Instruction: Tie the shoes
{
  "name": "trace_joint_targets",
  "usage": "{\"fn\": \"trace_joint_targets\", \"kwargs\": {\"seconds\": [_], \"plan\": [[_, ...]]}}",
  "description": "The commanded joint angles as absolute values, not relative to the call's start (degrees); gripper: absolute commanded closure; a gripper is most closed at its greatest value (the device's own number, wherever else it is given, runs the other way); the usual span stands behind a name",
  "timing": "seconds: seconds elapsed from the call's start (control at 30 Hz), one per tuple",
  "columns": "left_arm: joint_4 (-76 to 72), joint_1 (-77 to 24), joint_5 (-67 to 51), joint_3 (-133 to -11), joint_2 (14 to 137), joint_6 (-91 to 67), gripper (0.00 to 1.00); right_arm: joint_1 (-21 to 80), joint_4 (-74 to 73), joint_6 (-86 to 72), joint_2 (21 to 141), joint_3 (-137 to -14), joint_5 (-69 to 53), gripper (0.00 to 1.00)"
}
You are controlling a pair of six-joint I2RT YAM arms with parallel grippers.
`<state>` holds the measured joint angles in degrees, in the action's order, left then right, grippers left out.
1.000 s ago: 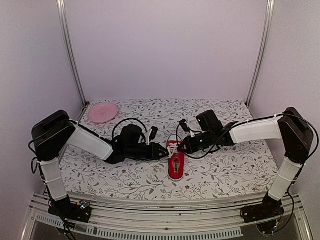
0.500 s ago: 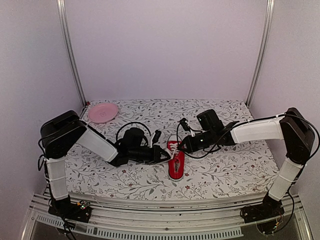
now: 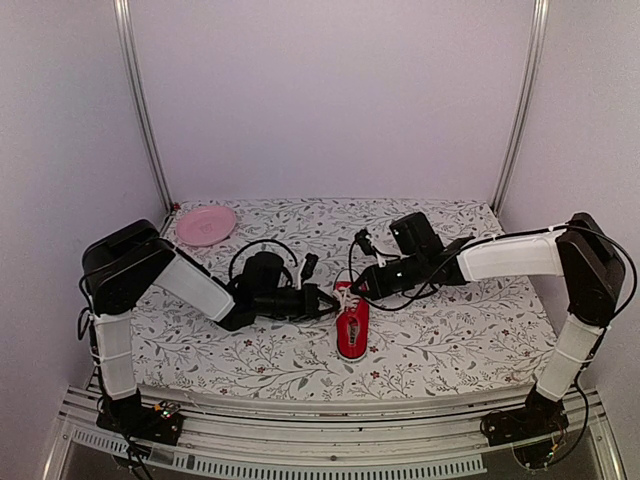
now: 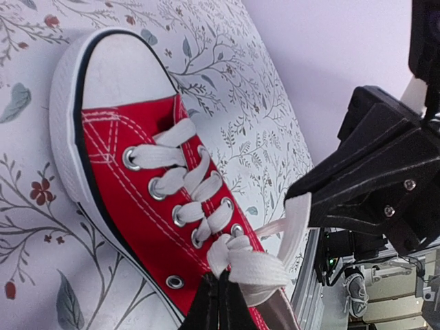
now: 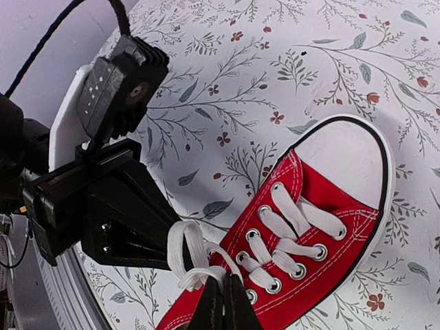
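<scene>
Left gripper (image 4: 221,301) clenched on white lace (image 4: 256,267) — right gripper (image 5: 221,302) pinching lace loop (image 5: 194,278) over red sneaker (image 5: 313,189).

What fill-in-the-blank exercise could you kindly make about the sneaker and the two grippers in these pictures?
1. The left gripper is shut on a loop of white ____ from the red sneaker.
2. The right gripper is ____ on a second loop.
3. The sneaker's toe cap is ____.
4. The plate at the back left is ____.
Missing words: lace; shut; white; pink.
</scene>
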<state>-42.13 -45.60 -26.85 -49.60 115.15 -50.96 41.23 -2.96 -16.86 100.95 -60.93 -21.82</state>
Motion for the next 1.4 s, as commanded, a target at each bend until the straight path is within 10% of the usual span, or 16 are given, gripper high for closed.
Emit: {"fn": "trace_joint_targets", "kwargs": {"seconds": [0.0,1.37], "plan": [[-44.2,-44.3,-25.5,-51.4,116.5,-49.5,1.0,41.2,-3.5,-16.0,103.4,-64.1,-22.9,0.98],[-44.0,-41.9,-26.5,-55.7,120.3,-43.2,1.0,44.4,-7.0,-23.5,97.8,-57.7,-14.3,0.98]]}}
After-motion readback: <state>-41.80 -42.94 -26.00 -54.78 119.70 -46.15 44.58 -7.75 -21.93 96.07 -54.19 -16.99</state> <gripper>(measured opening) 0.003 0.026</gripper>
